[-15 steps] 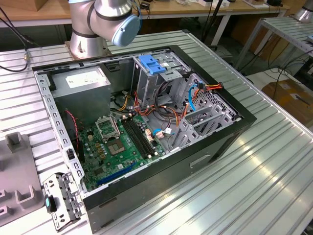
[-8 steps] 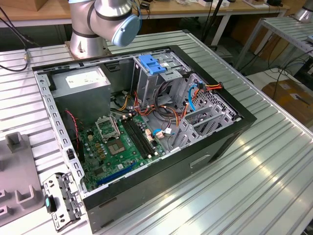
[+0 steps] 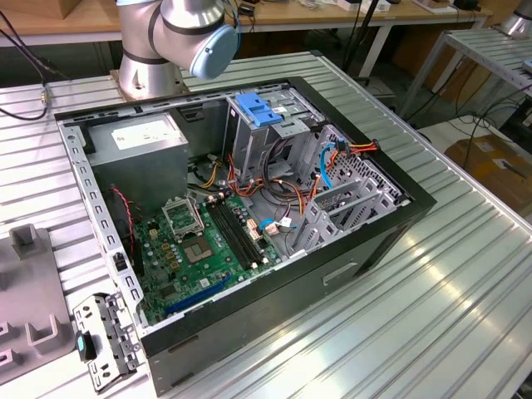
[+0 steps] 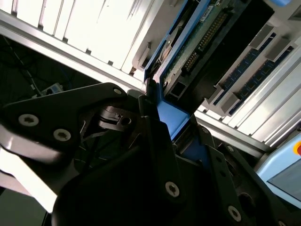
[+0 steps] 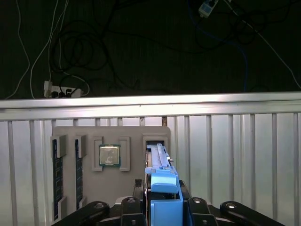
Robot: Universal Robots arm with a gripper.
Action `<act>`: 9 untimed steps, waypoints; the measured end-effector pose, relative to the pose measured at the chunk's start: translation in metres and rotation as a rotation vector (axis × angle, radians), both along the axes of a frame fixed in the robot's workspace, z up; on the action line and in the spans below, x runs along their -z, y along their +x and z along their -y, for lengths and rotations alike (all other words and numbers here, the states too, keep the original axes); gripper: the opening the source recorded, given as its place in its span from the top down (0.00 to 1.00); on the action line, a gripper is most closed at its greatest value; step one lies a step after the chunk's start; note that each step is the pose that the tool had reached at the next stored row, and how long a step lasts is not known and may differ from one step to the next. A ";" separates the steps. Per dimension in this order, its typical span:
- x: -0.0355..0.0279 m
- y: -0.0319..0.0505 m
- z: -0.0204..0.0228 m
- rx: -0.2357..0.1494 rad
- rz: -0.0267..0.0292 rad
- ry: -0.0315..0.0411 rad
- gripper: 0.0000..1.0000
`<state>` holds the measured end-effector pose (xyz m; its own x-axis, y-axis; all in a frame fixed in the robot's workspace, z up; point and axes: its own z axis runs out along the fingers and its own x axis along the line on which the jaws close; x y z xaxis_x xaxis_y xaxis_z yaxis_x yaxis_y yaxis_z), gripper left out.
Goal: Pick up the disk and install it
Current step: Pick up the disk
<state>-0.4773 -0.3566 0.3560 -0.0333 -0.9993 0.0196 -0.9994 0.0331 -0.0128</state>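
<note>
The disk [image 5: 159, 157] is on edge at a slot of a grey holder tray [image 5: 136, 134], seen in both wrist views. Its blue carrier rail [image 5: 163, 188] faces the camera. In the second wrist view the disk [image 4: 193, 37] shows its green circuit board beside the blue rail. My gripper [image 5: 163, 207] is opening around the disk, one black finger [image 4: 149, 123] on each side of the rail. I cannot tell whether the disk has left the slot. The open computer case [image 3: 382, 241] lies on the table in the exterior view.
The holder tray also carries a processor chip [image 5: 109, 155] and memory sticks [image 5: 57, 176]. Inside the case are a drive cage with a blue latch [image 3: 258, 110], a grey power supply [image 3: 137, 143] and a green motherboard [image 3: 199, 249]. The arm's base [image 3: 154, 50] stands behind the case.
</note>
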 end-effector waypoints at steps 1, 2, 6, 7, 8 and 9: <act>-0.0008 0.0000 0.0000 0.000 0.0001 0.0001 0.63; -0.0014 0.0000 0.0000 0.000 0.0001 0.0001 0.63; -0.0028 0.0000 0.0000 0.000 0.0001 0.0001 0.63; -0.0032 0.0000 0.0000 0.000 0.0000 0.0000 0.63; -0.0035 0.0000 0.0000 0.000 0.0001 0.0001 0.63; -0.0038 0.0000 0.0000 0.000 0.0000 0.0000 0.63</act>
